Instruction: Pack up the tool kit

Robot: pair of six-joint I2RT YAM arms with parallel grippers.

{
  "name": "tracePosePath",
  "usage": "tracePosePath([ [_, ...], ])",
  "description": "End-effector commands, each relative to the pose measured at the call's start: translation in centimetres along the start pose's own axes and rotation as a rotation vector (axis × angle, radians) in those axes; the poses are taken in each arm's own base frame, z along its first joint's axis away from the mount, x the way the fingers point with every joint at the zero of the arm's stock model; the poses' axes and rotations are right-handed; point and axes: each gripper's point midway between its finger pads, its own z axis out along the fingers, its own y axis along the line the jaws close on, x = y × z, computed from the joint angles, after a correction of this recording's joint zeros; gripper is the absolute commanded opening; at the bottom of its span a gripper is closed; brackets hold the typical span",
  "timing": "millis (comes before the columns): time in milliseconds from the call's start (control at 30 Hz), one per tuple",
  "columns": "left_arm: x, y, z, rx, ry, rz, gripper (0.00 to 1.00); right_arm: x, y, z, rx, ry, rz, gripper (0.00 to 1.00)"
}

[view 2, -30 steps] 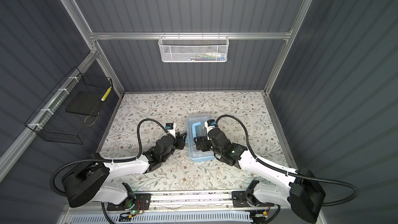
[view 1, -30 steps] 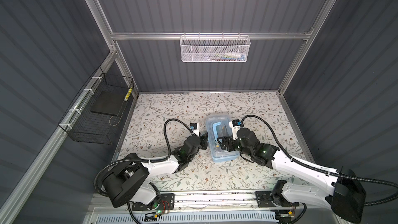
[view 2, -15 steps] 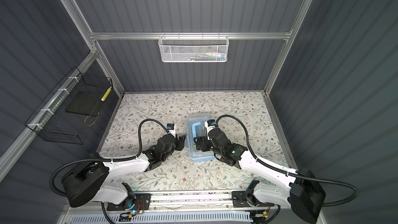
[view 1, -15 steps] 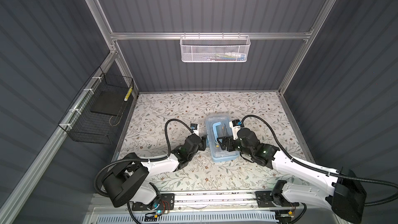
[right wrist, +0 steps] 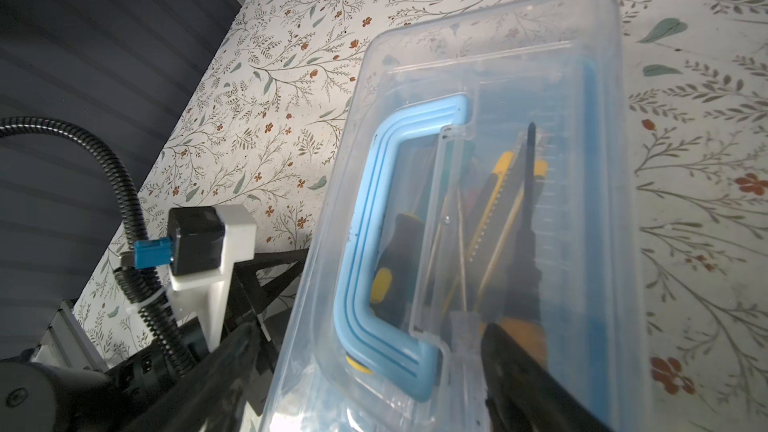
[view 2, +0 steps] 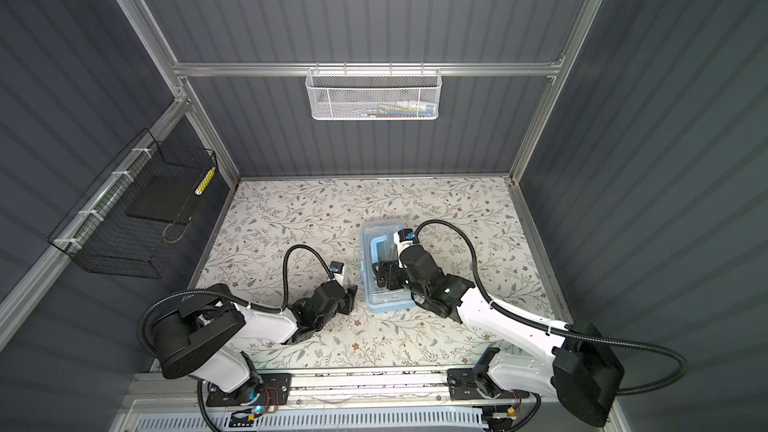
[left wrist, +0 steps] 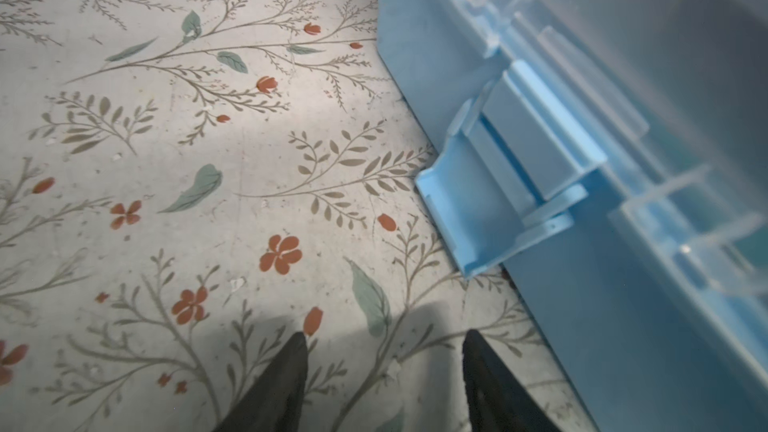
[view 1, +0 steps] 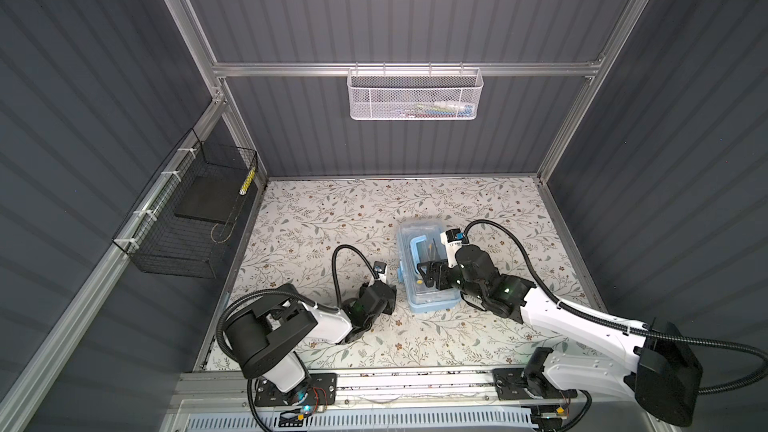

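Tool kit box (view 1: 415, 228) (view 2: 382, 230): light-blue with the clear lid (right wrist: 582, 76) on. It lies on the floral bench (view 1: 332, 209), right of centre in both top views, between the 2 arms.
Contents: seen through the lid from the right wrist, a yellow-black utility knife (right wrist: 498, 201), a black screwdriver (right wrist: 399, 251) with a yellow end, and thin metal rods. Other items are too blurred to name.
Handle (right wrist: 361, 243): blue, folded flat on the lid.
Latch (left wrist: 498, 201): light-blue, on the side wall facing the left arm. Its flap sticks outward from the box.
Left tool (view 1: 390, 288) (left wrist: 384, 336): low over the bench just beside the box. Its 2 fingers (left wrist: 291, 367) stand apart with only bench between them, and it grips nothing.
Right tool (view 1: 428, 272) (right wrist: 370, 326): over the near half of the lid, spread wide. 1 finger is beside the box wall and 1 above the lid. Contact with the lid cannot be told, and nothing is clamped.
White mesh basket (view 1: 415, 95): hangs on the back wall.
Black wire basket (view 1: 187, 234): hangs on the left wall.
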Motion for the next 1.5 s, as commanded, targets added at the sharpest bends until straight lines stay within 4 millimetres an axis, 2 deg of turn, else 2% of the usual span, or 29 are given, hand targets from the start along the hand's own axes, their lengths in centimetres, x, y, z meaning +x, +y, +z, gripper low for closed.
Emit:
tracePosePath([
  [0, -1.3, -1.2, 0.3, 0.036, -0.078, -0.02, 0.6, 2.7, -1.9, 0.3, 0.071, 0.11, -0.003, 0.84],
  [267, -0.7, -2.3, 1.3, 0.061, -0.069, -0.029, 0.61, 2.7, -2.0, 0.7, 0.076, 0.114, -0.004, 0.84],
  [633, -1.4, -1.5, 2.9, -0.061, -0.074, -0.005, 0.62, 2.6, -1.8, 0.9, 0.066, 0.111, -0.003, 0.84],
  [900, -4.0, 0.0, 1.8, -0.156, -0.159, 0.015, 0.63, 2.7, -1.7, 1.0, 0.057, 0.11, 0.0, 0.84],
  [1467, -7.3, 0.4, -0.3, -0.185, -0.23, 0.009, 0.62, 2.6, -1.5, 1.0, 0.045, 0.112, 0.002, 0.84],
])
